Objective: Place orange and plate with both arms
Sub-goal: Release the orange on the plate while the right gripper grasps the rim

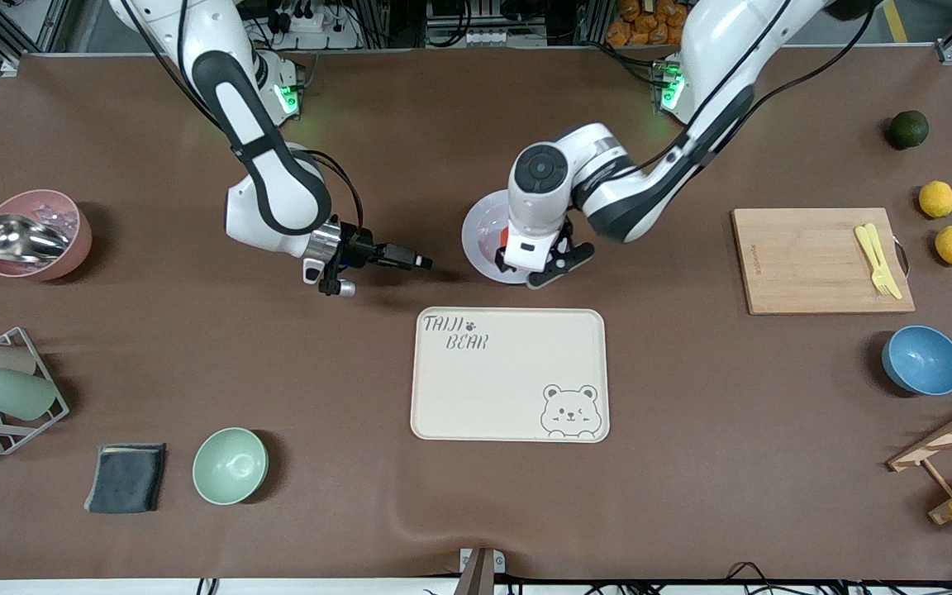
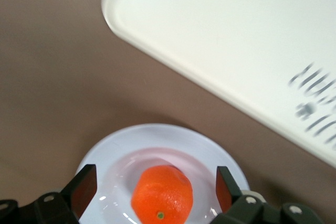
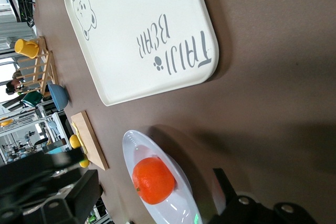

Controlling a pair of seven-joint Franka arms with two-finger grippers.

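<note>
nearer the front camera than the plate lies the cream bear-printed tray (image 1: 509, 374), bare (its raised rim is the one edge to clear on the way in). just farther off, close to the tray's top edge, sits the pale lavender plate (image 1: 476, 240), flat on the brown table (image 1: 443, 124), with the orange (image 2: 161, 194) resting in its well.

the left gripper (image 2: 155, 191) hangs low over the plate, fingers spread wide to either side of the orange, not touching it. the right gripper (image 1: 421, 262) hovers over the cloth beside the plate, toward the right arm's end of the table; its fingers are parted.

the orange looks light, firm and apt to roll, so a gentle pinch across its widest part seems best. the plate looks stiff, glossy, probably slippery and breakable; its wide rim is the likely hold, on the side facing the right gripper.

open cloth lies all round the plate and tray; the wooden cutting board (image 1: 821, 260) and the green bowl (image 1: 230, 465) stand well apart.
</note>
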